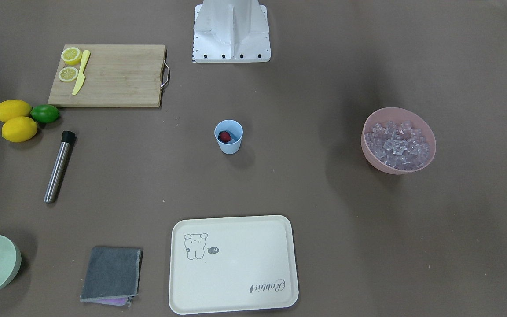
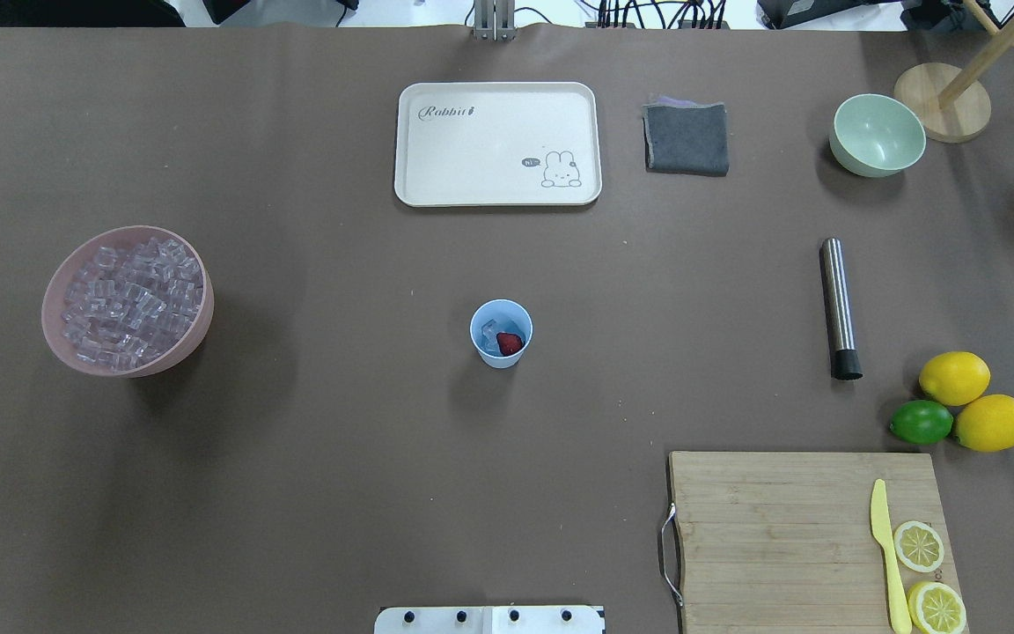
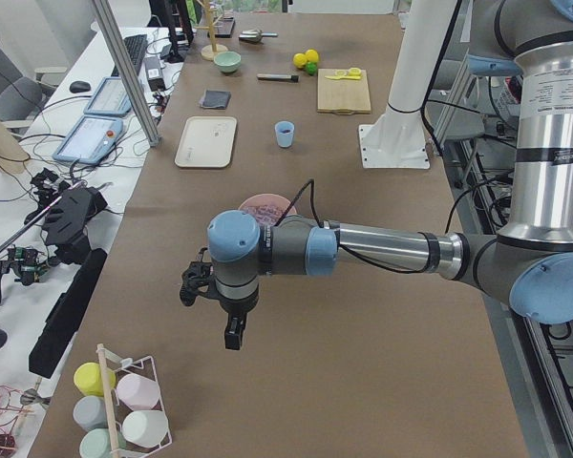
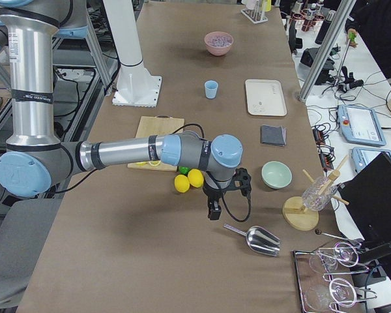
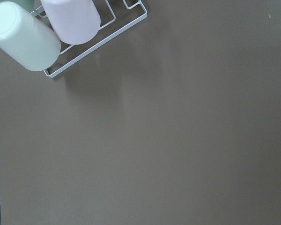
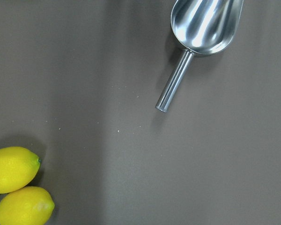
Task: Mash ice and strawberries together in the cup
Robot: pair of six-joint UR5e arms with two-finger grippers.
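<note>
Nearest to the front-facing camera, a cream tray [image 1: 236, 273] is lying at the table edge. Behind it, in the middle of the table, the blue cup [image 1: 228, 136] is standing upright. It is already holding the strawberry [image 2: 510, 343] and some ice cubes [image 2: 490, 332]; the strawberry is showing too small to tell which way it is pointing. So I am judging that only the mashing is waiting, and for this the steel masher [image 2: 839, 308] is needed. It is lying flat on the robot's right side of the cup, well apart from it. Its long axis is running almost straight from the robot toward the far edge, and its black end is pointing to the robot. The right claw [image 4: 213, 212] is hanging over the right end of the table, between the lemons [image 4: 195, 177] and a metal scoop [image 6: 203, 23]. From this claw the masher is lying toward the table's middle, past the lemons, so this arm is clearly the nearer one. The left claw [image 3: 231, 336] is hovering at the opposite end, beyond the pink bowl [image 2: 194, 343] and near some racked tumblers [image 5: 70, 18]. Whether either claw is spread or clenched I cannot tell, because each is showing only in a side view.
</note>
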